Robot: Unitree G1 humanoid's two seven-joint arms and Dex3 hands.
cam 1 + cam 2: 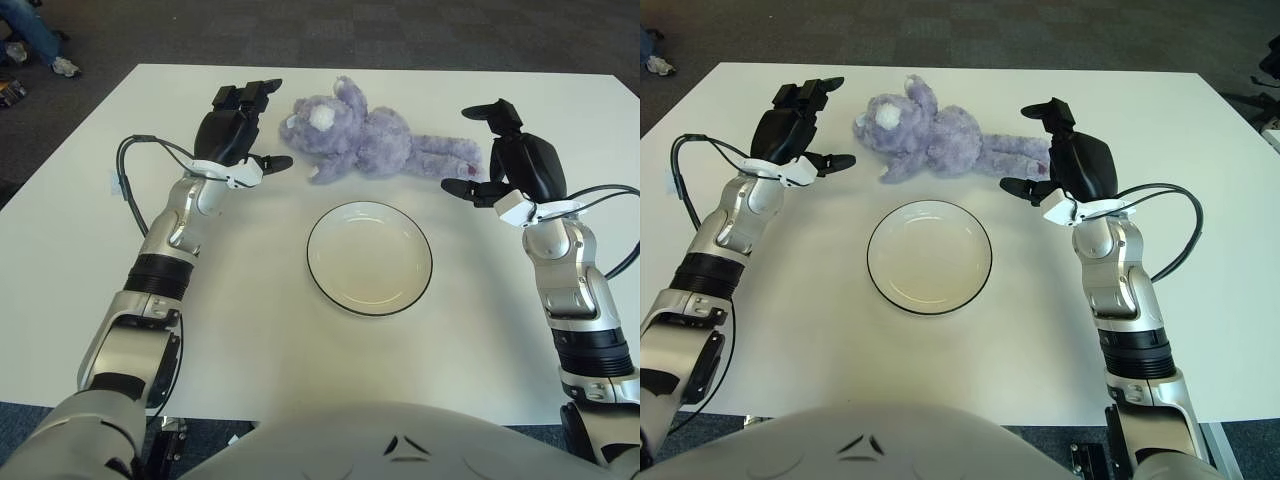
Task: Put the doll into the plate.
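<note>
A purple plush doll (365, 140) lies on its side on the white table (90, 220), head to the left, legs to the right, just beyond a white plate with a dark rim (369, 258). The plate holds nothing. My left hand (245, 125) is open just left of the doll's head, fingers spread, not touching it. My right hand (490, 150) is open just right of the doll's feet, thumb close to them. The doll (935, 140) and plate (929, 256) show in both views.
The table's far edge meets dark carpet (400, 30). A person's foot (62, 66) shows at the far left on the floor. Black cables (135, 160) loop off both forearms.
</note>
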